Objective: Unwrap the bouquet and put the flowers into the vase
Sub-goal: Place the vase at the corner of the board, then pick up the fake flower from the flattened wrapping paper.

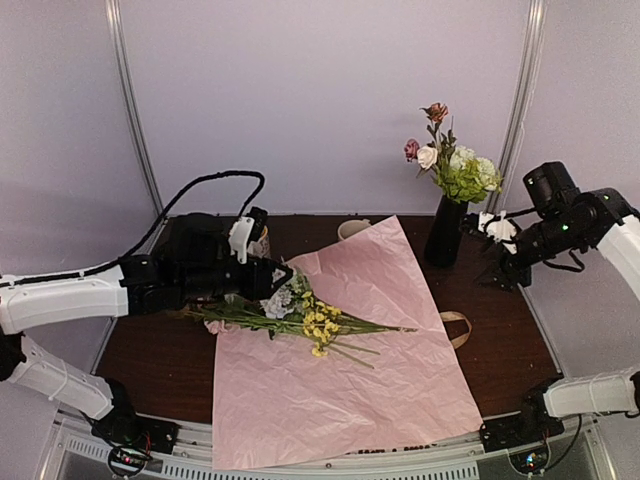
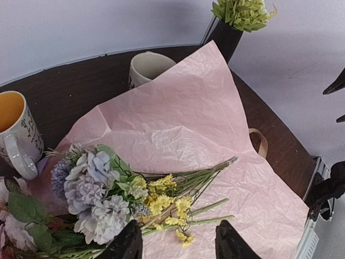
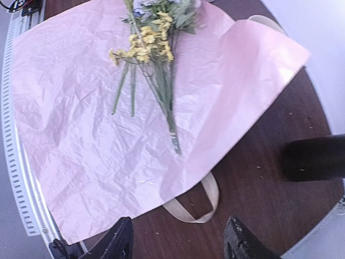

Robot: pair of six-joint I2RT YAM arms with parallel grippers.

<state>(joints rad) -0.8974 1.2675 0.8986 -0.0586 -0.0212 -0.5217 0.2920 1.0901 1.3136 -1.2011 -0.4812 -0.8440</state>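
The bouquet is unwrapped: its pink paper [image 1: 380, 380] lies spread flat, and a bundle of flowers [image 1: 300, 318] rests on it with the stems pointing right. My left gripper [image 2: 178, 243] is open just above the lilac blooms [image 2: 89, 186] and yellow clusters [image 2: 167, 202]; it holds nothing. The black vase [image 1: 445, 232] stands at the back right with several flowers [image 1: 455, 165] in it. My right gripper [image 3: 178, 245] hangs open and empty near the vase [image 3: 312, 157], above the beige ribbon [image 3: 199, 208] at the paper's edge.
A cream mug [image 2: 148, 66] sits behind the paper's far edge. A mug with an orange inside [image 2: 16, 135] stands at the left, close to the flower heads. The ribbon [image 1: 458, 328] lies loose on the dark wooden table [image 1: 510, 350] right of the paper.
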